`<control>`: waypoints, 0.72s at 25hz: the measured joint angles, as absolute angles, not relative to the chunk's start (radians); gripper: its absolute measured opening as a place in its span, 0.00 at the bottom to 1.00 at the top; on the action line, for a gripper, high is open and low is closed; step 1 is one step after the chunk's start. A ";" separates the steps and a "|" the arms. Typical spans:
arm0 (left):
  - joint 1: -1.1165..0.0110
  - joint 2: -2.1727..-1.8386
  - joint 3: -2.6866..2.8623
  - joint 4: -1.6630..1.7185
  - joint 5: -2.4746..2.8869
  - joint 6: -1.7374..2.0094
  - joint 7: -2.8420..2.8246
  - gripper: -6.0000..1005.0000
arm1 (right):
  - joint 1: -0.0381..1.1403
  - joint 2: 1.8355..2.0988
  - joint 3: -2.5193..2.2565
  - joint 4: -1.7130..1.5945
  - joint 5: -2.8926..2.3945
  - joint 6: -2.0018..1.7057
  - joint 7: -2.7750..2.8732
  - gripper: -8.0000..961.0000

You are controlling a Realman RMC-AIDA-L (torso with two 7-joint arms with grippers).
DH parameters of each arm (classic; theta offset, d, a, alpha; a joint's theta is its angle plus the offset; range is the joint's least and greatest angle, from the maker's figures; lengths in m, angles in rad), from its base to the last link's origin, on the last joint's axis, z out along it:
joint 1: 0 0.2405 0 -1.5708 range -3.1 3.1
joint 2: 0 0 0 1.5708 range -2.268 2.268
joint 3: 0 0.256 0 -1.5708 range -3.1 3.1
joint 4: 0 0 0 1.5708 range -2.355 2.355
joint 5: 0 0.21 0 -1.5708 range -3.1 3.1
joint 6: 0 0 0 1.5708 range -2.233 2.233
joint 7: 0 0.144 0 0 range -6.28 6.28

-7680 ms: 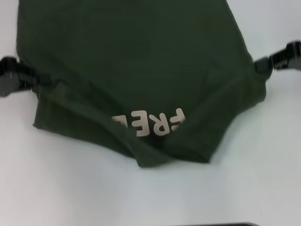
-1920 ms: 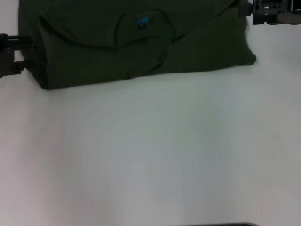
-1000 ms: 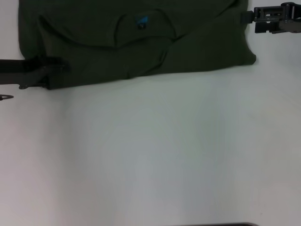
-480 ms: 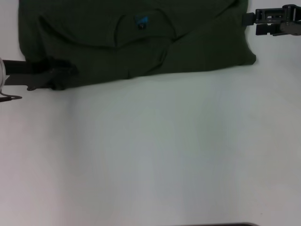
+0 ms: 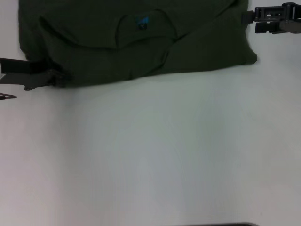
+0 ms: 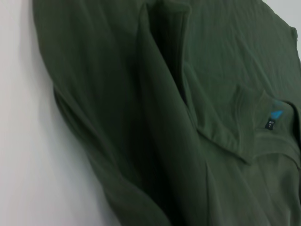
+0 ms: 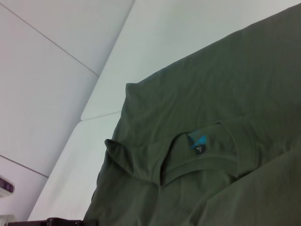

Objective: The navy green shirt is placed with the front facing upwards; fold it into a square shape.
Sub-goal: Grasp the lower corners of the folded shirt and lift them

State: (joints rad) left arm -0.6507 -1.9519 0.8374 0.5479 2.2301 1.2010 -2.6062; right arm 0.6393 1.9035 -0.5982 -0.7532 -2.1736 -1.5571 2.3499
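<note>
White tabletop [image 5: 155,155] throughout, bare below the navy green shirt [image 5: 136,42], itself lying folded into a wide band along the far edge of the head view. Collar [image 5: 141,35] turned up on top of the band, with a small blue neck label [image 5: 141,21] inside it, roughly midway between the shirt's two ends. Creased and layered along the near edge; one long raised fold [image 6: 164,108] running beside the collar in the left wrist view, label [image 6: 274,115] at the collar's inner rim. Left hand [image 5: 55,77] reaching in flat at the shirt's near left corner, fingertips against or just under the cloth edge; cannot tell how far parted, nor whether any fabric is pinched. Right hand [image 5: 248,18] level with the shirt's right edge, near the far corner, tips touching or just beside the cloth; opening likewise impossible to judge. From the right wrist view, shirt [image 7: 225,141] spread over the tabletop [image 7: 188,42], collar and label [image 7: 197,141] facing up, left-hand end rumpled into a small peak [image 7: 115,147].
</note>
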 joint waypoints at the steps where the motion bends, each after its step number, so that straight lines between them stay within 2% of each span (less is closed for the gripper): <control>1: -0.651 -1.948 0.837 0.547 2.230 1.208 -2.606 0.38 | 0.640 1.903 -0.599 -0.753 -2.174 -1.557 2.350 0.98; 10: -0.639 -1.887 0.832 0.549 2.230 1.308 -2.608 0.05 | 0.656 1.881 -0.610 -0.753 -2.351 -1.536 2.426 0.98; 13: -0.632 -1.872 0.827 0.551 2.231 1.332 -2.611 0.05 | 0.656 1.882 -0.611 -0.744 -2.388 -1.500 2.440 0.98; 18: -0.630 -1.868 0.826 0.559 2.230 1.343 -2.615 0.05 | 0.663 1.893 -0.620 -0.707 -2.401 -1.430 2.439 0.98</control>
